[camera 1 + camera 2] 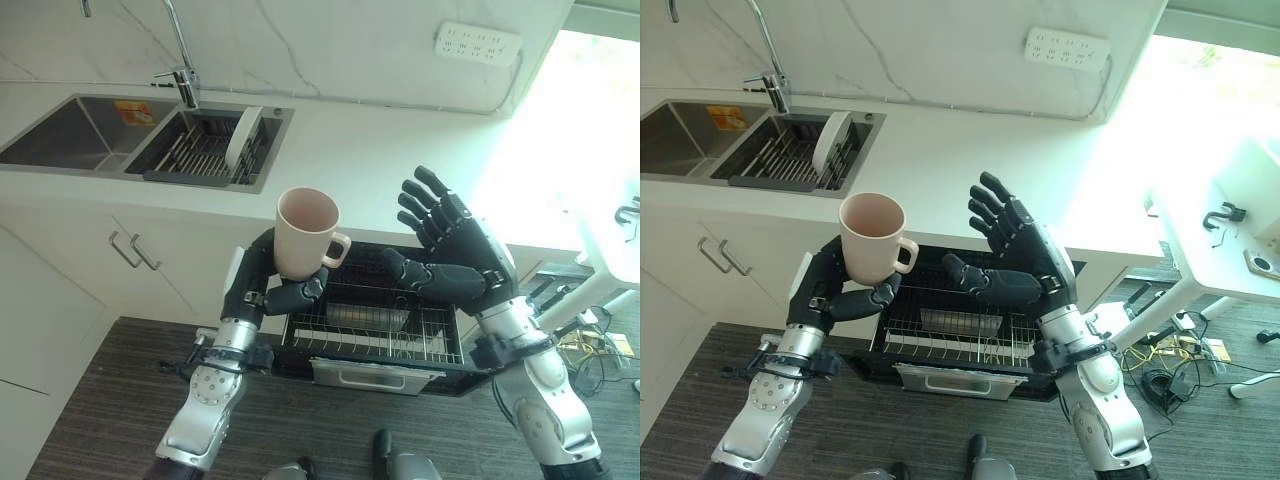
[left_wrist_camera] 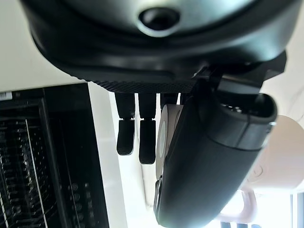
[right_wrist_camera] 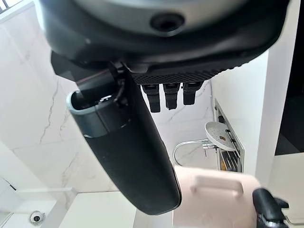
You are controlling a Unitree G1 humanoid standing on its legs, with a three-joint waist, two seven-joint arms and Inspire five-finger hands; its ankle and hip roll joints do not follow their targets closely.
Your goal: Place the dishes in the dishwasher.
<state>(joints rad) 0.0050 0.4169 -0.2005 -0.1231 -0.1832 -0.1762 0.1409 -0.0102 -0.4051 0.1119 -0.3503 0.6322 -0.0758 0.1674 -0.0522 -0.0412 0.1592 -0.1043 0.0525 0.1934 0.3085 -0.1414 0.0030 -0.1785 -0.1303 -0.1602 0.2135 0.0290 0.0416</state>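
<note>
Left hand (image 1: 272,292) grips mug (image 1: 305,232) above dishwasher rack (image 1: 375,335); right hand (image 1: 455,255) open.

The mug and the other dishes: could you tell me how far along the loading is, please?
Done: the dishwasher rack is pulled out, with one metal container in it. In hand: the left hand holds the pink mug upright above the rack's left end; the right hand is open beside it. Left: setting the mug down, then the white plate standing in the sink rack.
</note>
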